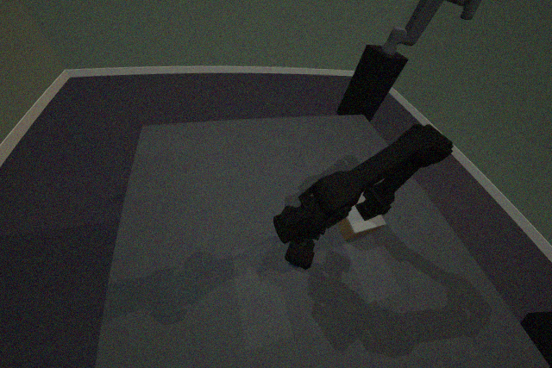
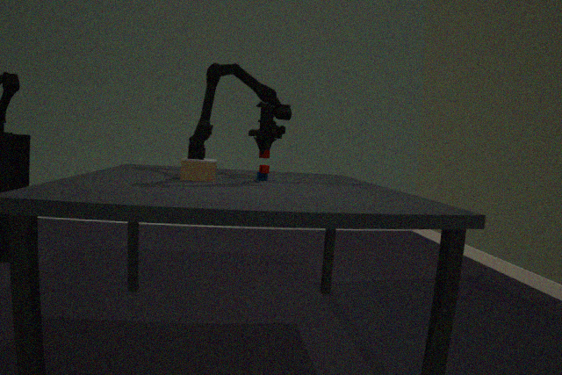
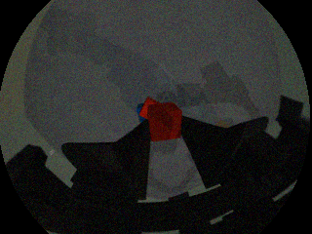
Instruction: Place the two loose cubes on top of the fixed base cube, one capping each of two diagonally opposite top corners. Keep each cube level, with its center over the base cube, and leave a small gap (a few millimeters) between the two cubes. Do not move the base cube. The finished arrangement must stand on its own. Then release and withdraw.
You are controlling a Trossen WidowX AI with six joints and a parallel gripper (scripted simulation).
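Observation:
My gripper (image 2: 263, 150) (image 3: 163, 120) is shut on a red cube (image 2: 264, 154) (image 3: 165, 117) and holds it in the air. The blue base cube (image 2: 262, 176) (image 3: 138, 109) stands on the table, mostly covered in the wrist view. The other red cube (image 2: 263, 169) (image 3: 147, 107) rests on top of it, offset from its center. In the exterior view the held cube hangs above this red cube with a visible space between them. In the wrist view the held cube partly overlaps it. In the top view the arm hides the cubes.
The arm stands on a pale wooden block (image 1: 366, 224) (image 2: 198, 170) on the grey table (image 1: 187, 185) (image 2: 317, 200). A second arm (image 1: 421, 14) on a dark pedestal (image 1: 372, 81) is beyond the table. Arm shadows cross the table top.

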